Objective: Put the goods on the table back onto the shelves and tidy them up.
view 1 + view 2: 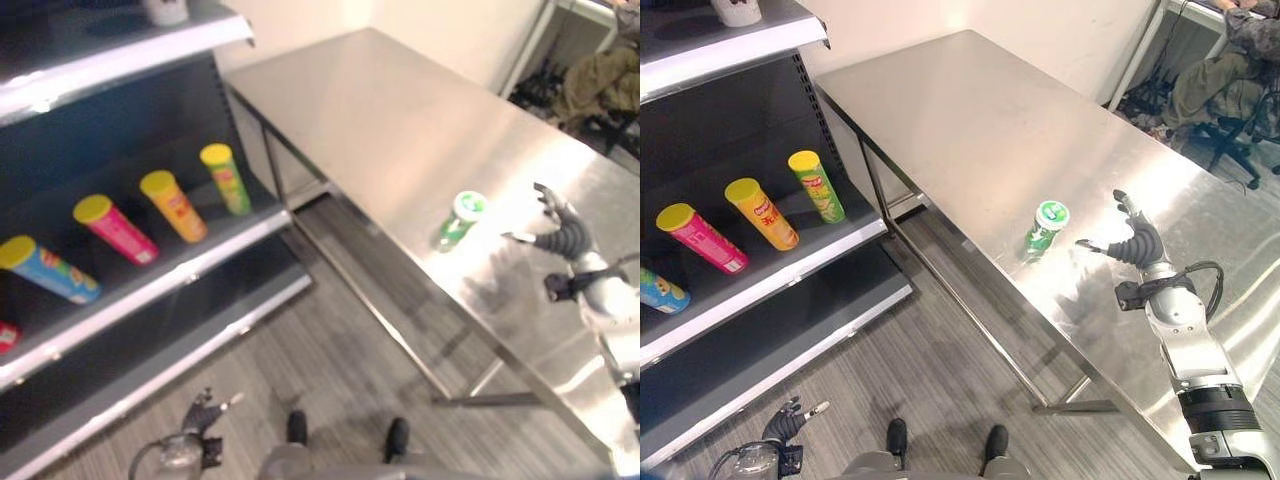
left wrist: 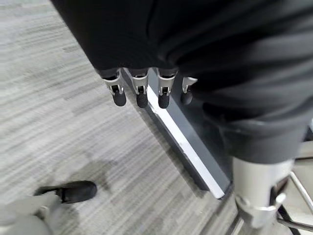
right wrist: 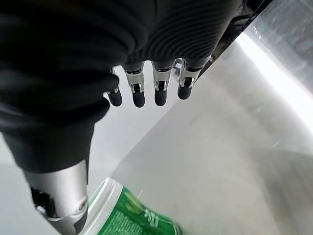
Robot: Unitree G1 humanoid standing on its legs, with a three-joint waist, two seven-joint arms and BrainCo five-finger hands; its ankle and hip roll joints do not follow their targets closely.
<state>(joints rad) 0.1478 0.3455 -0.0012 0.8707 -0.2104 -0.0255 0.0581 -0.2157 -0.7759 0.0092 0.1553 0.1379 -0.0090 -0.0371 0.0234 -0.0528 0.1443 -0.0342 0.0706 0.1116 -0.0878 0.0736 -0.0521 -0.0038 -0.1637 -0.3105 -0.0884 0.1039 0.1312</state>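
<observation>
— Low by the floor hung the left hand (image 1: pixel 788 418), fingers relaxed and holding nothing; what was the bigger picture?

— Largest first: the steel table (image 1: pixel 970 110) ran bare and shiny across the room, with the dark shelves (image 1: pixel 150 285) to its left over grey striped flooring (image 1: pixel 940 370); a person (image 1: pixel 1225 70) sat on a chair in the far corner.

— And the goods?

— Five tubes stood upright on the middle shelf, red, blue (image 1: pixel 45 268), pink (image 1: pixel 115 229), orange (image 1: pixel 173 205) and a green-and-red one (image 1: pixel 226 178); one green canister (image 1: pixel 1045 228) stood near the table's front edge.

— Which step, then?

— The reach, I judged; the right hand (image 1: pixel 1132 240) hovered just beside the canister, fingers spread wide, not touching; next it needed to close in around the canister's body and grip it before any carry to the shelf.
</observation>
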